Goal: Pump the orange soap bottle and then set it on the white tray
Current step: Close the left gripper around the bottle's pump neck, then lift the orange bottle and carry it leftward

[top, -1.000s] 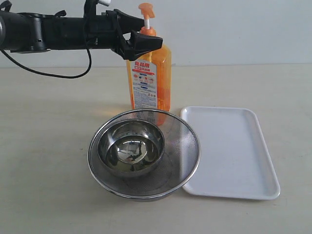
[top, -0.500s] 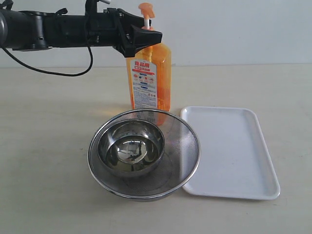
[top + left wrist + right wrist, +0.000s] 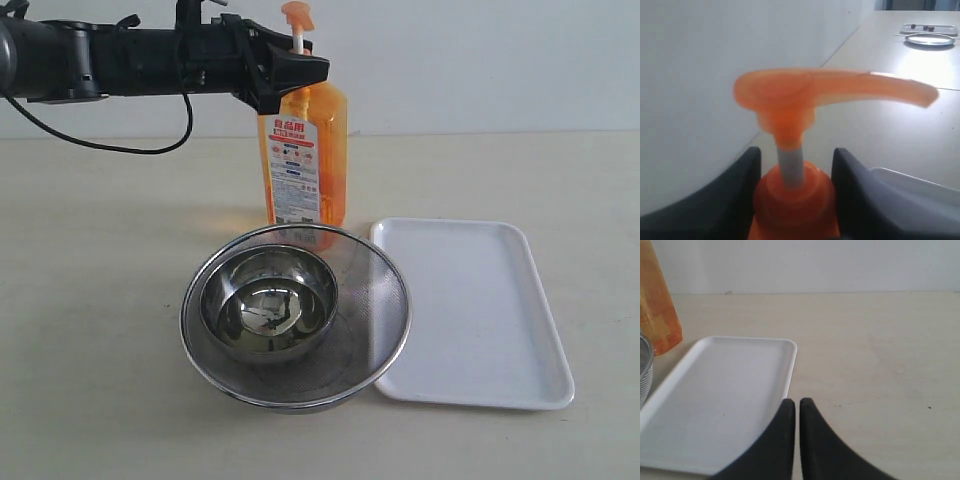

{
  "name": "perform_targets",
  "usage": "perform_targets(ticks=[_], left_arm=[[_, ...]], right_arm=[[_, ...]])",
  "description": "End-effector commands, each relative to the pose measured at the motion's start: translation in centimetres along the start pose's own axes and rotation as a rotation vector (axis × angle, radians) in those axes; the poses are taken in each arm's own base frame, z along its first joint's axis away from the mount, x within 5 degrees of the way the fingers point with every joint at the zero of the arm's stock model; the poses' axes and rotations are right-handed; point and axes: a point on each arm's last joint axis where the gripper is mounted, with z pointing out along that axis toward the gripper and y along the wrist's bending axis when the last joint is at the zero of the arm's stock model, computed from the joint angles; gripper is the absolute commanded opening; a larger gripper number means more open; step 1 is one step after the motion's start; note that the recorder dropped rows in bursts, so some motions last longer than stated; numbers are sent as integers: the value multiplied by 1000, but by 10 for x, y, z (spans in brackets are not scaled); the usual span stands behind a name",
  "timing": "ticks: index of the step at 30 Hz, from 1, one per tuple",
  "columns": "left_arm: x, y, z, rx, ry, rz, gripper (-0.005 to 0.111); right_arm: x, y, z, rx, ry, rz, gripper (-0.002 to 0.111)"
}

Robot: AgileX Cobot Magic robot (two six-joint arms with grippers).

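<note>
The orange soap bottle (image 3: pixel 305 150) stands upright at the back of the table, just behind the bowls and left of the white tray (image 3: pixel 480 310). My left gripper (image 3: pixel 305 68) reaches in from the left and is shut on the bottle's orange collar (image 3: pixel 792 195), its dark fingers (image 3: pixel 747 180) pressing on both sides. Above the fingers the orange pump head (image 3: pixel 815 92) sits raised on its white stem. My right gripper (image 3: pixel 799 402) is shut and empty, low over the table beside the tray's (image 3: pixel 725 390) edge; it does not show in the exterior view.
Two nested round steel bowls, a mesh outer one (image 3: pixel 395 300) and a smaller inner one (image 3: pixel 268 305), sit in front of the bottle, touching the tray's left edge. The bowl rim (image 3: pixel 644 370) shows in the right wrist view. A black cable (image 3: pixel 100 148) hangs under the left arm.
The left gripper's fingers have closed from an open spread onto the bottle's collar. The bottle has shifted slightly to the left and up.
</note>
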Motion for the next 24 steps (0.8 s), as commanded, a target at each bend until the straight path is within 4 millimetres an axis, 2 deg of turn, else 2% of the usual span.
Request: perform_targets(ticks=[1, 9, 12, 24], left_arm=[[-4, 5, 0, -38, 9, 16, 5], [-18, 6, -5, -50, -10, 36, 5], [-26, 10, -13, -69, -23, 23, 5], [-65, 27, -66, -83, -125, -43, 5]], right_arm=[[-1, 0, 0, 5, -13, 0, 0], [-1, 0, 0, 5, -13, 0, 0], [-1, 0, 0, 5, -13, 0, 0], [-1, 0, 0, 5, -12, 0, 0]])
